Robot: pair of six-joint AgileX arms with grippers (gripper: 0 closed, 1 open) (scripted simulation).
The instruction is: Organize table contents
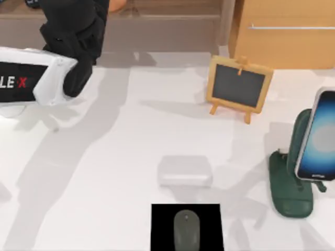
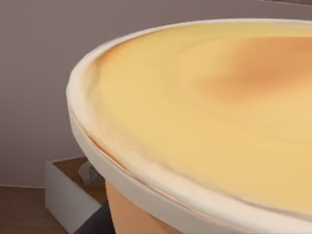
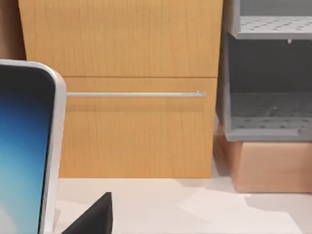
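I am working with the left arm [image 1: 68, 36] up at the table's [image 1: 104, 172] far left corner, and its wrist camera is looking straight onto the yellow lid [image 2: 209, 117] of the orange cup [image 2: 131, 209], very close. I judge the cup step is in hand, but I cannot tell whether those fingers are gripping it. The mouse [image 1: 187, 230] is lying on a black pad [image 1: 162, 225] at the near edge, middle. The phone [image 1: 318, 136] is standing in a green stand [image 1: 290, 183] by the right edge; the right wrist camera is looking past the phone's edge [image 3: 29, 146] toward the wooden cabinet [image 3: 136, 87], and I cannot tell its fingers' state either. Next, I am thinking, the cup needs carrying upright to its spot.
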